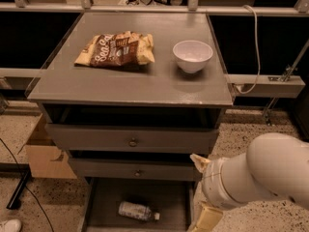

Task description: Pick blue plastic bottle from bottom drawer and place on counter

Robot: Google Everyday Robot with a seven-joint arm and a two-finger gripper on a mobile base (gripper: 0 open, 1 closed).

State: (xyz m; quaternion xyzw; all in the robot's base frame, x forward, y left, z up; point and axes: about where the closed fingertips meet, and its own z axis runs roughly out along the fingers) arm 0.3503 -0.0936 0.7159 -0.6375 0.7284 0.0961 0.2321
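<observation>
- Blue plastic bottle: lying on its side on the floor of the open bottom drawer, cap end seemingly toward 3 o'clock.
- Not yet picked up, not touched by anything.
- At 3 o'clock from the bottle, near but apart: the gripper, just outside the drawer's right wall and partly cut off at the bottom edge.
- The jaws are wide open; not holding the bottle, that much is sure.
- Step in hand, by the look of it: reaching down to the drawer, before the grab.
- Next move, most likely: over the low wall toward 9 o'clock, down with one jaw on each side of the round body, then a squeeze.
- Round and lying flat, so likely to roll if bumped.
- After that: up past the two knobbed drawers to the counter at 12 o'clock.
- On that surface: a brown chip bag at 11 o'clock and a white bowl at 1 o'clock, well apart.
</observation>
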